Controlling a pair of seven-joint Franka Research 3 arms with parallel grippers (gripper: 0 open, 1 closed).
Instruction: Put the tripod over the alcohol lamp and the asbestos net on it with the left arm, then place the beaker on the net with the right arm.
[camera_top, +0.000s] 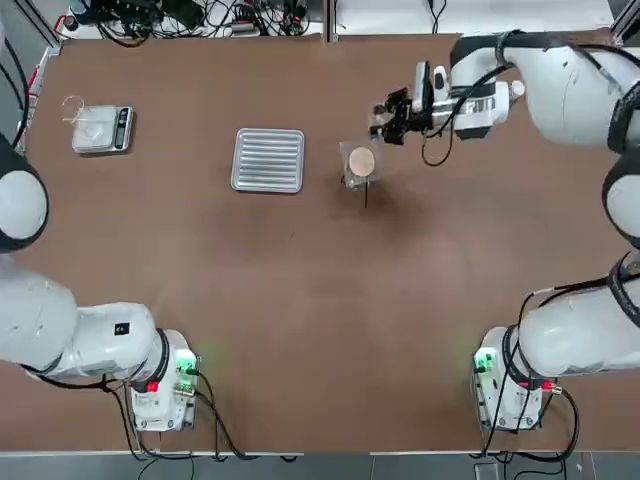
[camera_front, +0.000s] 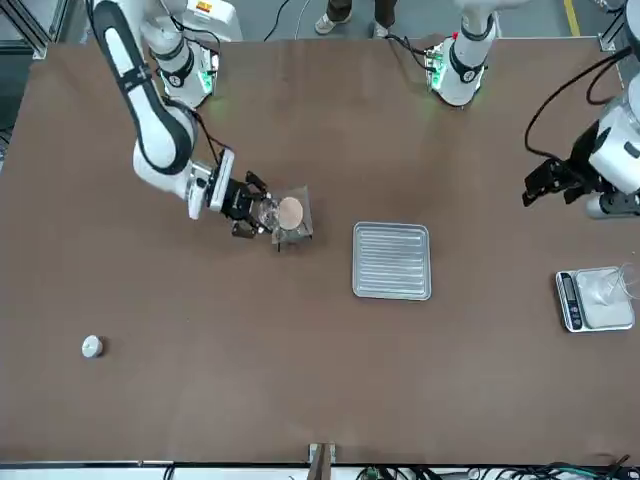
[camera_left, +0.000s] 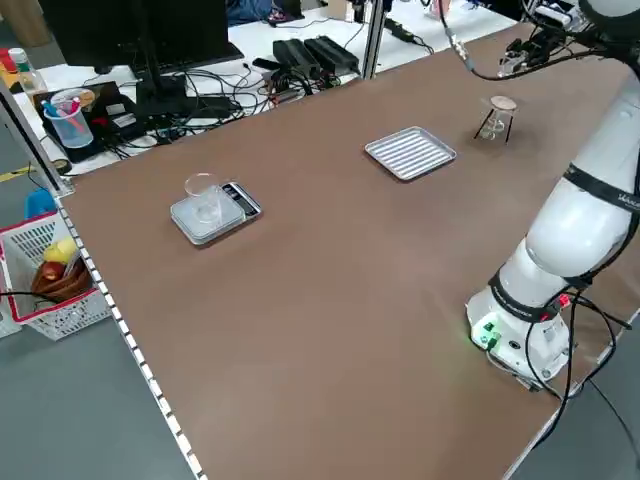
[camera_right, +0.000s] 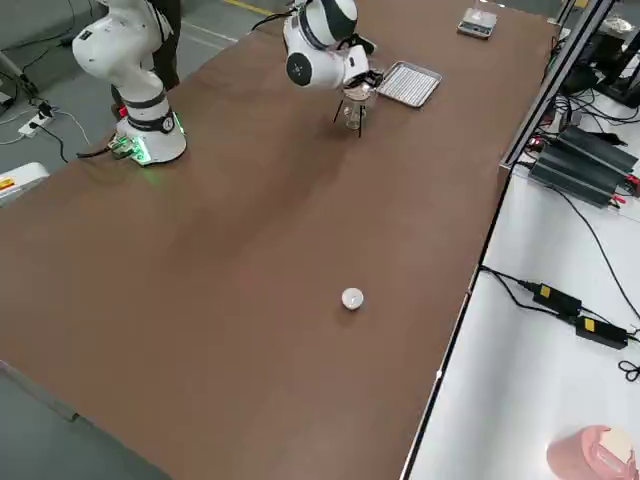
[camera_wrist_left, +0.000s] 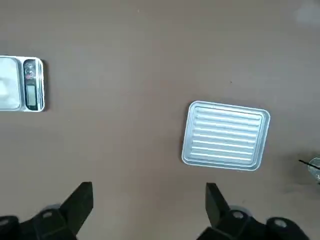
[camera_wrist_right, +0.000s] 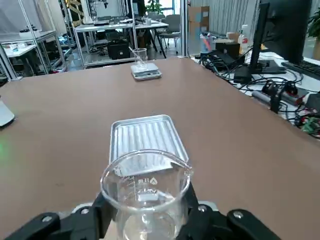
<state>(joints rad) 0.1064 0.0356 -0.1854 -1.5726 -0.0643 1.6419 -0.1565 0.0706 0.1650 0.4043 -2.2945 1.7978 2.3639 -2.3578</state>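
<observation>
Closest to us, in the right wrist view, sits the beaker (camera_wrist_right: 146, 192), clamped upright between the right end effector's (camera_top: 388, 118) fingers. From above we see that end effector reaching in from the right, just beside and slightly beyond the net (camera_top: 361, 163), so the beaker hangs next to the net and not on it. We find the net lying flat on the tripod (camera_left: 493, 124), a little right of the bench's (camera_top: 300, 300) middle; the lamp under it we cannot make out clearly. We see the tray (camera_top: 268, 160) just left of the tripod, and a scale (camera_top: 103, 129) with a glass dish (camera_left: 203, 196) on it far off to the left. A small white cap (camera_right: 351, 298) rests well apart on the right. Over at the left, the left end effector (camera_wrist_left: 149, 207) hovers above bare bench with its fingers spread wide and nothing between them.
</observation>
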